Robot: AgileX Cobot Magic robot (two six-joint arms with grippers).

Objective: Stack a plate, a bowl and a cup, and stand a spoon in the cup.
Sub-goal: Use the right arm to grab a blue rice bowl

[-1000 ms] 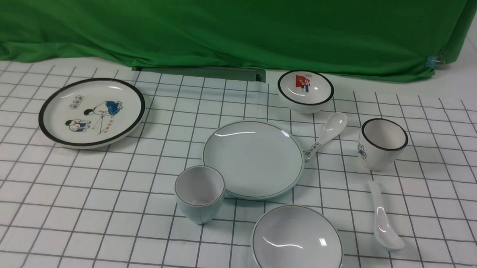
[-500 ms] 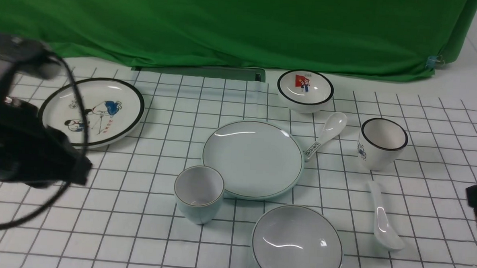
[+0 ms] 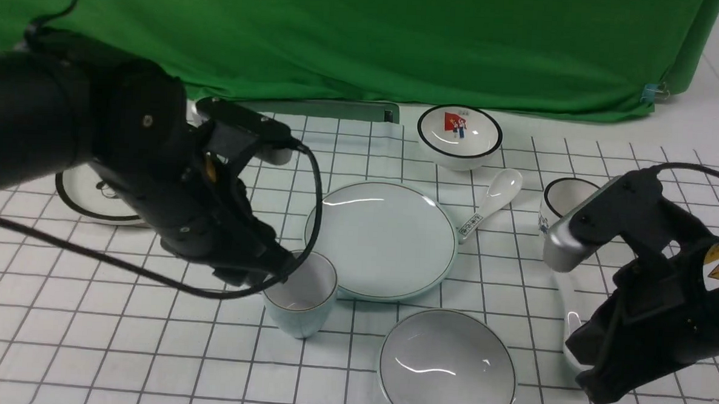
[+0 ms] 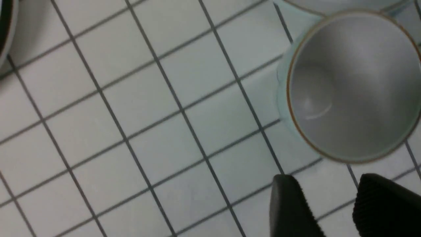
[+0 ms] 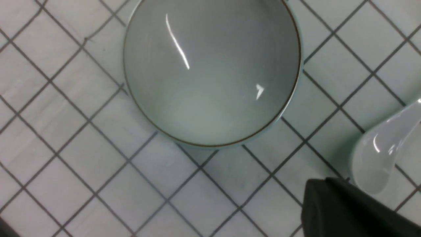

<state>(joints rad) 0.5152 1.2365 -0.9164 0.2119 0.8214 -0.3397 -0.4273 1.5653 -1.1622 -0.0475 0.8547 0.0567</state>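
The pale blue-green plate (image 3: 382, 239) lies mid-table. The bowl (image 3: 447, 367) sits near the front edge and also shows in the right wrist view (image 5: 210, 69). The cup (image 3: 304, 297) stands upright at the plate's front left; it also shows in the left wrist view (image 4: 352, 85). My left gripper (image 3: 274, 272) hovers just left of the cup, open and empty (image 4: 332, 200). My right gripper (image 3: 591, 382) hangs over the plain white spoon (image 3: 568, 332), fingers together and empty (image 5: 324, 184). The spoon's scoop (image 5: 378, 158) lies beside the fingers, between them and the bowl's right side.
A white black-rimmed plate (image 3: 86, 205) with cartoon figures is partly hidden behind my left arm. A small picture bowl (image 3: 459, 136), a patterned spoon (image 3: 493, 199) and a black-rimmed cup (image 3: 563, 199) stand at the back right. Green cloth (image 3: 366, 38) hangs behind.
Both arms have swung into view. The left arm came from the left edge to the cup. The right arm came in from the right, over the plain spoon. No dish has moved.
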